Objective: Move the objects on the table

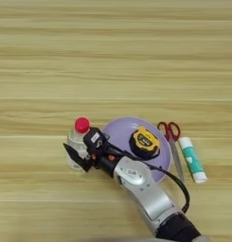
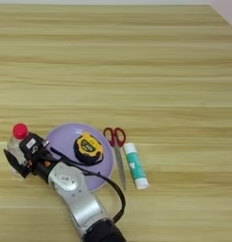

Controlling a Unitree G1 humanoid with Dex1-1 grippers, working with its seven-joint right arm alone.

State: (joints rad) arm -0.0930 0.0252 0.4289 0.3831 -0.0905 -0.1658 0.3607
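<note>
Standing furthest left, toward the near edge of the worktop (image 1: 115, 56), is the small clear plastic bottle (image 1: 77, 142), upright, its red cap on. The right gripper (image 1: 79, 156) is at the bottle's near side, its black fingers (image 1: 72, 153) lying against the clear wall; whether they actually clamp the bottle or merely touch it cannot be told, since the bottle hides part of them. Behind the gripper the silver forearm (image 1: 146, 191) slants up from the near edge, right of the middle, pointing left and away, and crosses the near rim of the round lilac plate (image 1: 120, 132). A black cable loops beside the forearm on its right.

On the plate, right of its middle, sits the yellow-black tape measure (image 1: 145, 143); its face carries a label too small to read. Just beside the plate's right rim lie the red-handled scissors (image 1: 173, 144), handles away, blades pointing to the near edge. Next to them on the right rests the white-teal glue stick (image 1: 192, 159), lying flat, roughly parallel to the scissors; its print is illegible.
</note>
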